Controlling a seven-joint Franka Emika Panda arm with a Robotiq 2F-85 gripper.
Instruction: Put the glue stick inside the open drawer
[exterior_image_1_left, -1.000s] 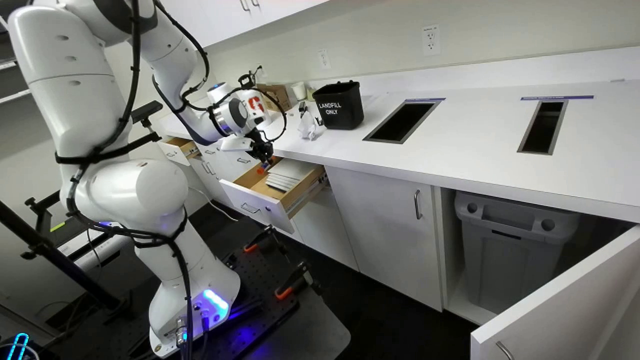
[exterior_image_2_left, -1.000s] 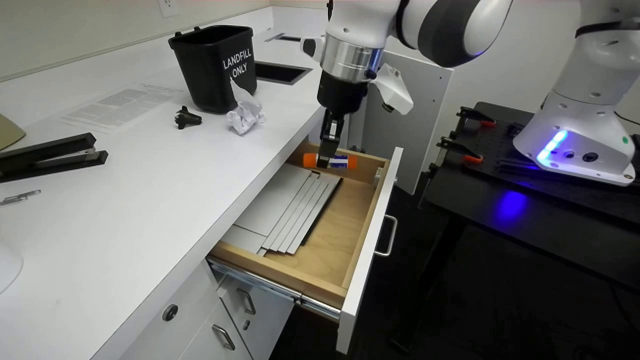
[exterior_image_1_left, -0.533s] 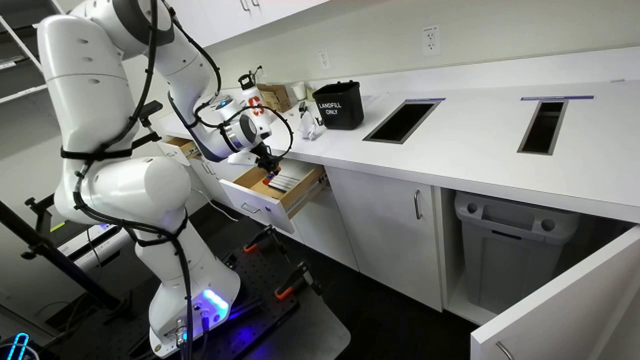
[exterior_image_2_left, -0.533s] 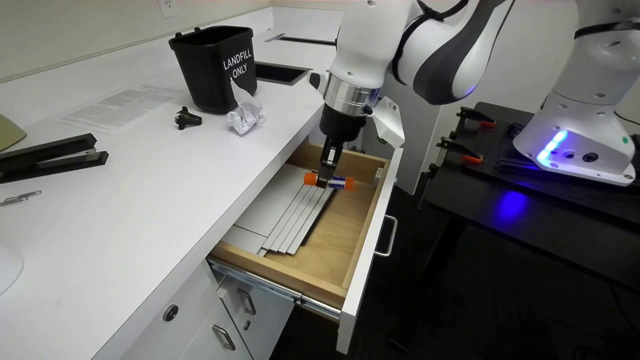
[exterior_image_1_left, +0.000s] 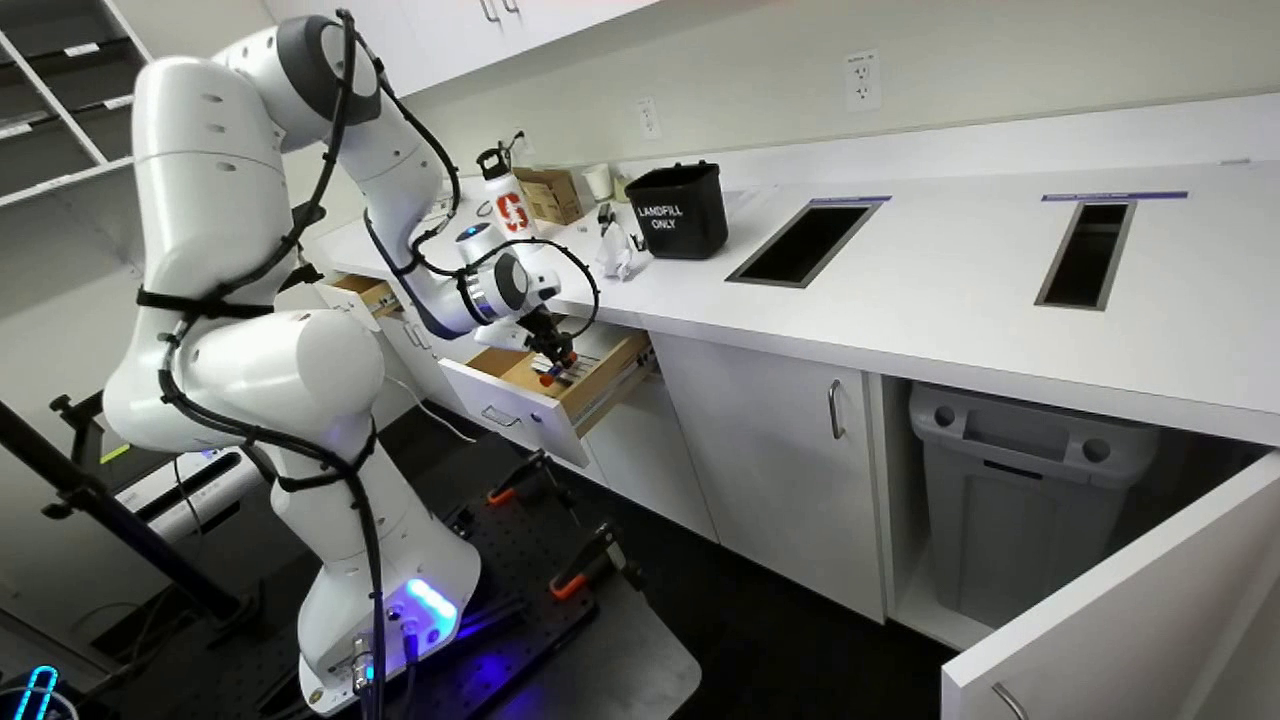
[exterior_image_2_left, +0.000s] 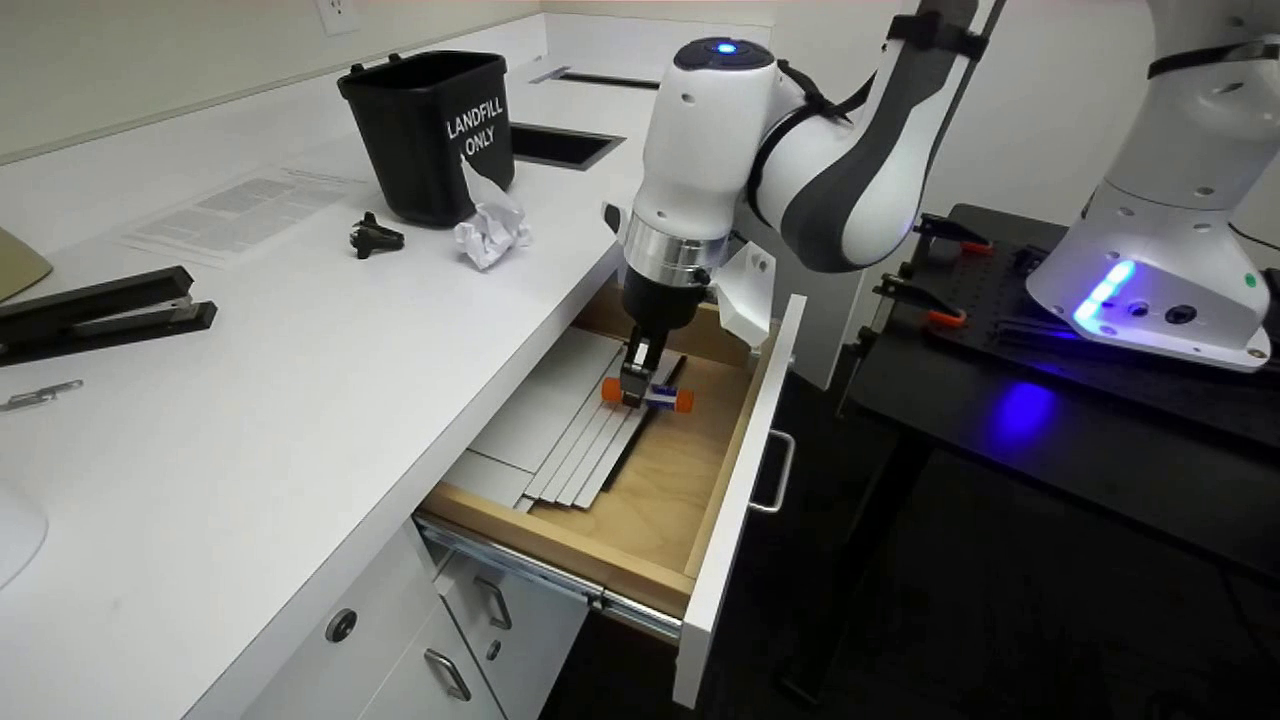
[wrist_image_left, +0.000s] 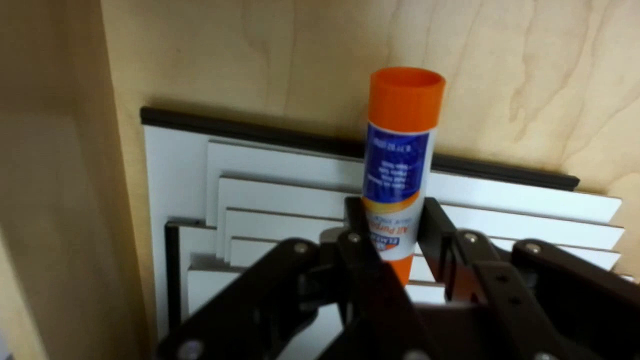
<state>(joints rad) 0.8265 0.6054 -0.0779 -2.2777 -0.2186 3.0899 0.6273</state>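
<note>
The glue stick (wrist_image_left: 397, 160) has orange ends, a blue and white label. It also shows in both exterior views (exterior_image_2_left: 668, 397) (exterior_image_1_left: 548, 379). My gripper (wrist_image_left: 392, 212) is shut on its middle, one finger on each side; the gripper points down in an exterior view (exterior_image_2_left: 634, 388). The stick lies roughly level. The open drawer (exterior_image_2_left: 660, 500) has tan wooden sides and floor and a white front, also seen in the other picture of the scene (exterior_image_1_left: 500, 405). The stick is low over the drawer's inside, above the white panels' edge; I cannot tell whether it touches them.
White flat panels (exterior_image_2_left: 560, 420) lie stacked in the drawer against the counter side. The white counter (exterior_image_2_left: 300, 400) overhangs the drawer's back. On it stand a black bin (exterior_image_2_left: 430, 140), crumpled paper (exterior_image_2_left: 490, 225) and a stapler (exterior_image_2_left: 110, 312).
My gripper has gone down with the glue stick. The gripper has stayed shut on the stick.
</note>
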